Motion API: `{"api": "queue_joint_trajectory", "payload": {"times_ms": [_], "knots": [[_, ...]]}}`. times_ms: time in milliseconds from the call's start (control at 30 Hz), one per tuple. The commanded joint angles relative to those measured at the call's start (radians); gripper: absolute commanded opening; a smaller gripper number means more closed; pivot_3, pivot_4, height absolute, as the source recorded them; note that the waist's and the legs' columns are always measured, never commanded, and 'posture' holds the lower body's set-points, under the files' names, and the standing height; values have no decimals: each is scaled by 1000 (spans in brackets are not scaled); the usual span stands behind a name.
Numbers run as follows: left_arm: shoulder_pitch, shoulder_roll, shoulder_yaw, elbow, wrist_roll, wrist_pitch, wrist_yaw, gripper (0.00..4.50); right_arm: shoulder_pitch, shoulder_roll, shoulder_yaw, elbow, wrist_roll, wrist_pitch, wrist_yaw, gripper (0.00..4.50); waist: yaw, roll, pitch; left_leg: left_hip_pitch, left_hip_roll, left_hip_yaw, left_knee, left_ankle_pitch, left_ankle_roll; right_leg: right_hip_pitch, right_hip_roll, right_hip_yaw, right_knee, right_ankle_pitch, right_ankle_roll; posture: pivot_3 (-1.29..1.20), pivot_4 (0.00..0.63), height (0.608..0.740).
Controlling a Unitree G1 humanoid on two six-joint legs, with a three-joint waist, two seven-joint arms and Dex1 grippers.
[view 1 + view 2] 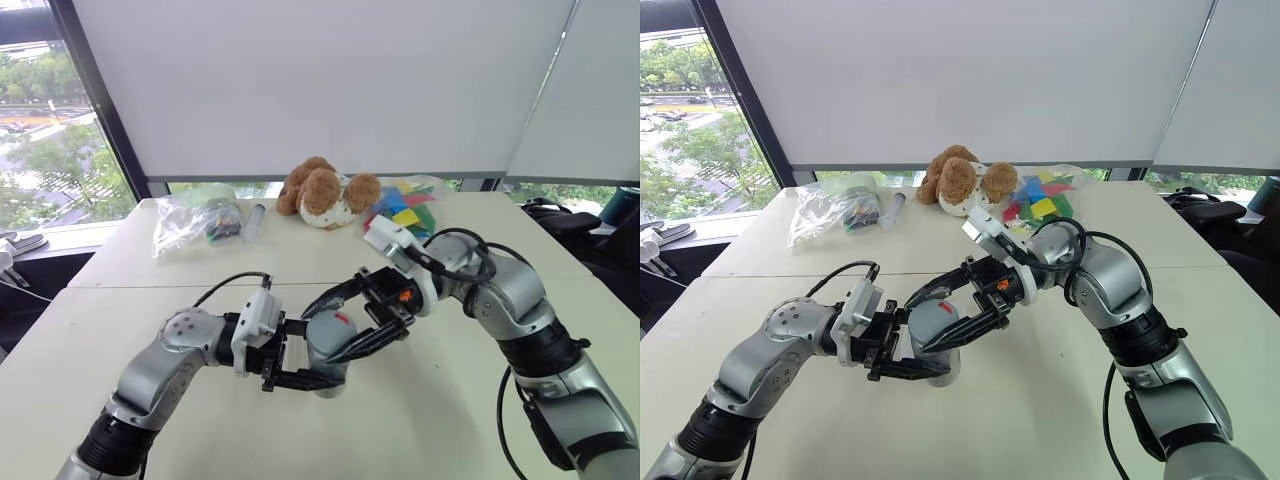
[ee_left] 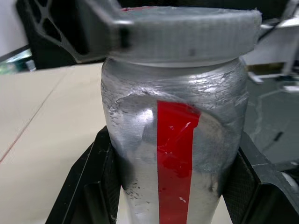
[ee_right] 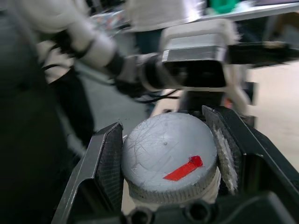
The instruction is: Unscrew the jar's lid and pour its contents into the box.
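Lid (image 3: 170, 165) still on jar (image 2: 175, 154), so unscrewing isn't finished, by the look of it, and pouring is left. Box can't be made out. Left gripper (image 1: 300, 362) fingers clamp the jar body, held mid-tabletop (image 1: 150, 320) just in front of the robot; right gripper (image 1: 375, 318) fingers clenched on the lid rim. Open tabletop all round; plush toy (image 1: 325, 190) and bags (image 1: 195, 220) sit well apart at the far edge, w/ near edge close below the arms.

The jar (image 1: 325, 345) is held above mid-tabletop (image 1: 420, 420), the lid (image 3: 170, 158) on it. A teddy bear (image 1: 325, 192) lies behind, between two bags (image 1: 195, 220).
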State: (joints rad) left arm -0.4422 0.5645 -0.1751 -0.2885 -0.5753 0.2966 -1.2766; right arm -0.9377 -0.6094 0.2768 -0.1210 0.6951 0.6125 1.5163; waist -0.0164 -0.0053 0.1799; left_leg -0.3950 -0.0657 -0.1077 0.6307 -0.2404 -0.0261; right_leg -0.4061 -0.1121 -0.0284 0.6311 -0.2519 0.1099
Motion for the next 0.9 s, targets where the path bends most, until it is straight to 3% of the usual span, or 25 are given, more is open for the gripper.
{"api": "queue_joint_trajectory", "payload": {"times_ms": [33, 67, 200, 233, 567, 700, 900], "knots": [[-13, 13, 39, -7, -33, -23, -44, 2166, -22, -30, -21, 30, -15, -11, 66, 2307, 1, 0, 0, 0, 0, 0, 0, 0, 0, 0, 0, 0, 0, 0, 0, 0, 150, 740], [-14, 12, 42, -6, -32, -26, -39, 2166, -19, -23, -27, 34, -20, -18, 51, 2307, 2, 0, 0, 0, 0, 0, 0, 0, 0, 0, 0, 0, 0, 0, 0, 0, 150, 740], [3, 17, 63, -15, -38, -19, -15, 2166, -1, 10, -83, 39, -16, -32, -41, 4234, 4, 0, 0, 0, 0, 0, 1, 0, 0, 0, 0, 0, 0, 0, 0, 0, 150, 740], [12, 18, 72, -19, -41, -13, -7, 2166, 5, 13, -106, 40, -11, -36, -59, 4415, 4, 0, 0, 0, -1, 0, 0, 0, 0, 0, -1, 0, 0, 0, 0, 0, 150, 740], [35, -19, 129, 38, 4, 3, 184, 2166, 108, 15, -243, -18, -33, -39, -273, 4415, 6, 0, 0, -1, -1, -1, 0, 0, 0, 0, -1, 0, 0, 0, 0, 0, 150, 740], [41, -64, 106, 61, 41, -46, 216, 2166, 132, 73, -185, -119, -24, 50, -412, 4415, 3, 0, 0, 0, 0, 0, 0, 0, 0, 0, -1, 1, 0, 0, 0, 0, 150, 740], [35, -96, 82, 72, 68, -52, 222, 2166, 132, 121, -138, -134, -57, 60, -471, 4415, 6, 0, 0, -1, -2, -1, 1, 0, 0, -1, -1, 1, 0, 0, 0, 0, 150, 740]]}}
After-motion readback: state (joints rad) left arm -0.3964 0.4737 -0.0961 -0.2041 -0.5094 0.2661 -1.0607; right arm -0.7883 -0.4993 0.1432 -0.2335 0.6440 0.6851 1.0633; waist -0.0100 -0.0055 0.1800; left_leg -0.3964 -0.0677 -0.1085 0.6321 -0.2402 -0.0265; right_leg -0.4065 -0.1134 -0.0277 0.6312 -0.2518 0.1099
